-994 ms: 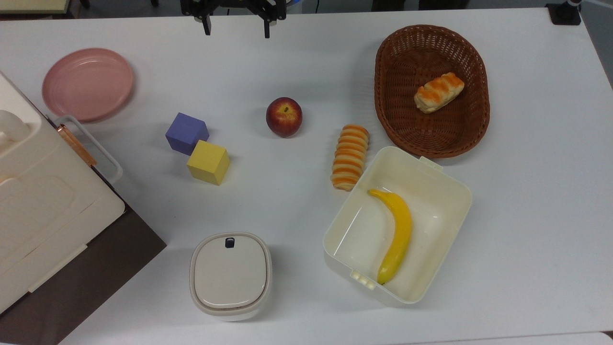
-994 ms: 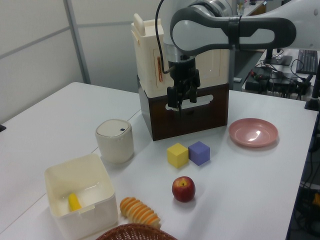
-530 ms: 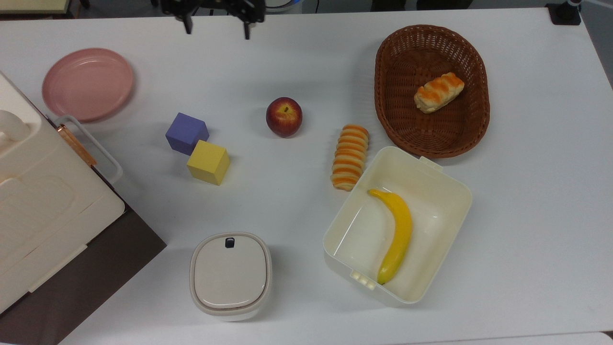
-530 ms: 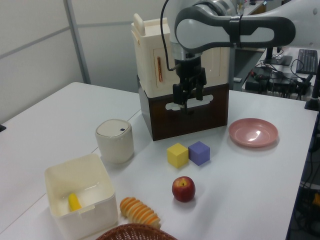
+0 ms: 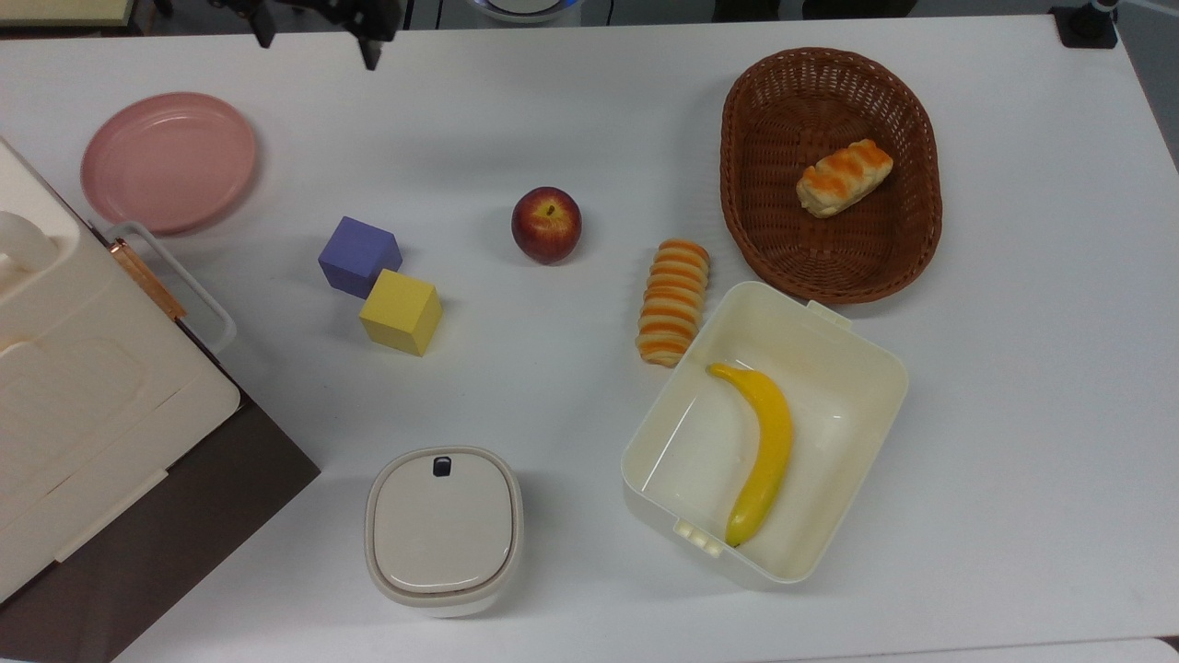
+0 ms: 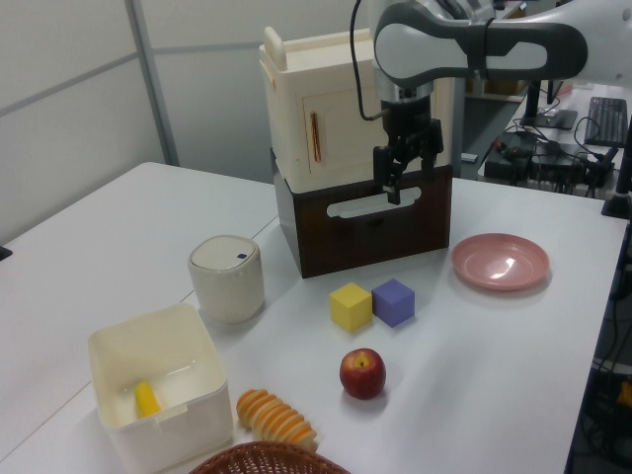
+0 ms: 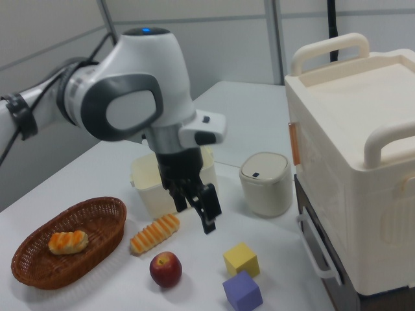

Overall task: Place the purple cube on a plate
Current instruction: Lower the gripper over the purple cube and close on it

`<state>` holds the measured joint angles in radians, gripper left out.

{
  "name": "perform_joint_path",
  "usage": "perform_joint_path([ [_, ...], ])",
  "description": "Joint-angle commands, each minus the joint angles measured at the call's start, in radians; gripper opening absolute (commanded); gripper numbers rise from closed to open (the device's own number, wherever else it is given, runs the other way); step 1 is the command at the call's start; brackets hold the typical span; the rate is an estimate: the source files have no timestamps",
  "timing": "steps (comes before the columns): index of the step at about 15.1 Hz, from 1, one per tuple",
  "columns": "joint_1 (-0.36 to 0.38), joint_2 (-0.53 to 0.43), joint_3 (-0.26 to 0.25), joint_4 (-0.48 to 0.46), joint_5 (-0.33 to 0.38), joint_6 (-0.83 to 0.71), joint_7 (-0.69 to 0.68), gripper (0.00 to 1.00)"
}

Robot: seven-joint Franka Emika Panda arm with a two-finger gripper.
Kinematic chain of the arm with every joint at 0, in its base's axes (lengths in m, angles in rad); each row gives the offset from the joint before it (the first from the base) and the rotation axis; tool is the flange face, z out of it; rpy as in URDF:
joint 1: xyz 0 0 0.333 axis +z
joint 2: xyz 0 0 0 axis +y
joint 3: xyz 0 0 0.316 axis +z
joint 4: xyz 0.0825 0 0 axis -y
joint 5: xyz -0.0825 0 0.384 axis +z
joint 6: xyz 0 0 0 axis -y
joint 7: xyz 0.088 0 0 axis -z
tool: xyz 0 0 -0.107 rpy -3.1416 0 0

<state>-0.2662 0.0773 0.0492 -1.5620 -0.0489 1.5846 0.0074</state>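
The purple cube (image 5: 359,255) (image 6: 393,301) (image 7: 242,292) rests on the white table, one corner touching a yellow cube (image 5: 400,311). The pink plate (image 5: 169,161) (image 6: 500,261) lies at the top view's upper left with nothing on it. My gripper (image 5: 320,41) (image 6: 400,181) (image 7: 202,215) hangs high above the table at the top view's upper edge, between the plate and the cubes in that view. Its fingers are spread wide and hold nothing. It is well apart from the cube.
A red apple (image 5: 546,224), a striped bread roll (image 5: 674,300), a wicker basket (image 5: 912,138) holding a pastry, a cream box (image 5: 857,368) with a banana, and a lidded pot (image 5: 444,527) share the table. A tall cream-and-brown cabinet (image 6: 341,173) stands beside the plate.
The open gripper has slid towards the top view's left along the far edge, closer to the plate's side. Every object on the table has stayed put.
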Motion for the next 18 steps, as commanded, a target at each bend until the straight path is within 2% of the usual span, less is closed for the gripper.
perform_joint_path([
  [1, -0.025, -0.013, 0.003, -0.111, -0.009, 0.112, -0.012, 1.0],
  [6, -0.033, 0.022, 0.001, -0.237, -0.009, 0.264, -0.012, 1.0],
  [14, -0.03, 0.199, 0.001, -0.237, -0.009, 0.38, 0.0, 1.0],
  [18, -0.025, 0.237, 0.003, -0.237, -0.009, 0.4, 0.002, 1.0],
])
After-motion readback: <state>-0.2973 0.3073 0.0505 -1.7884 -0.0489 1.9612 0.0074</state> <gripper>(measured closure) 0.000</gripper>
